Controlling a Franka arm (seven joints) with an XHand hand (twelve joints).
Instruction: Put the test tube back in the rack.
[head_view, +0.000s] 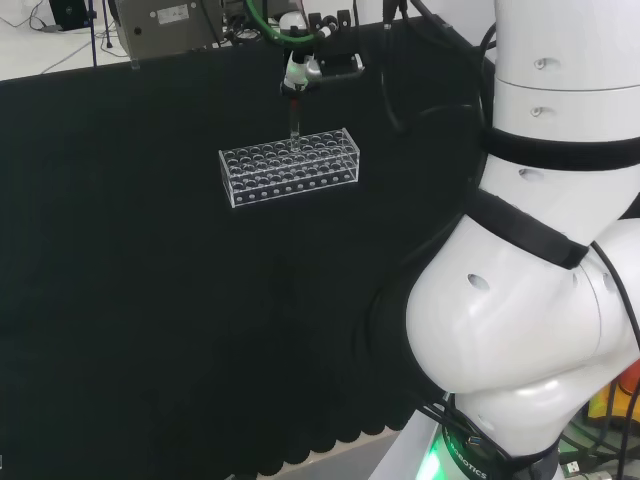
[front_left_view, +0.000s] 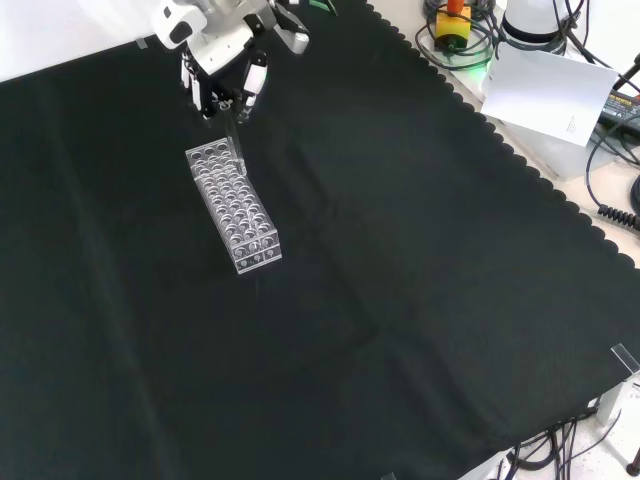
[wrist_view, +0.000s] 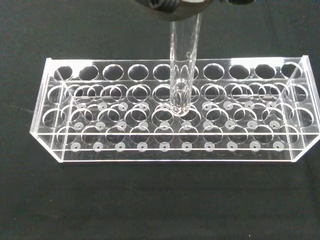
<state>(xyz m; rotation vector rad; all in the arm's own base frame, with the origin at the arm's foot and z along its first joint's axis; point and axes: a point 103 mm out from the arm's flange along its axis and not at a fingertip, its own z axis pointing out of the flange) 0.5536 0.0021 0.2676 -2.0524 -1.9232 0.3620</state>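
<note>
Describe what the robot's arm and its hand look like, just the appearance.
The white glossy robot arm is built of big rounded links, with black bands at the joints, small round recessed marks on the shells and a green light at the base. The black and white robot hand has white shells over black parts, and dark cables run past it.

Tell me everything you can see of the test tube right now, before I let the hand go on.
The test tube is clear and looks like glass, with a rounded closed bottom, and nothing can be seen inside it. It hangs upright, its top held in the hand, which is curled round it. Its lower end is over the middle of the clear rack; in the wrist view it appears level with the top plate's holes, but whether it has entered a hole or touches the rack cannot be told.
</note>
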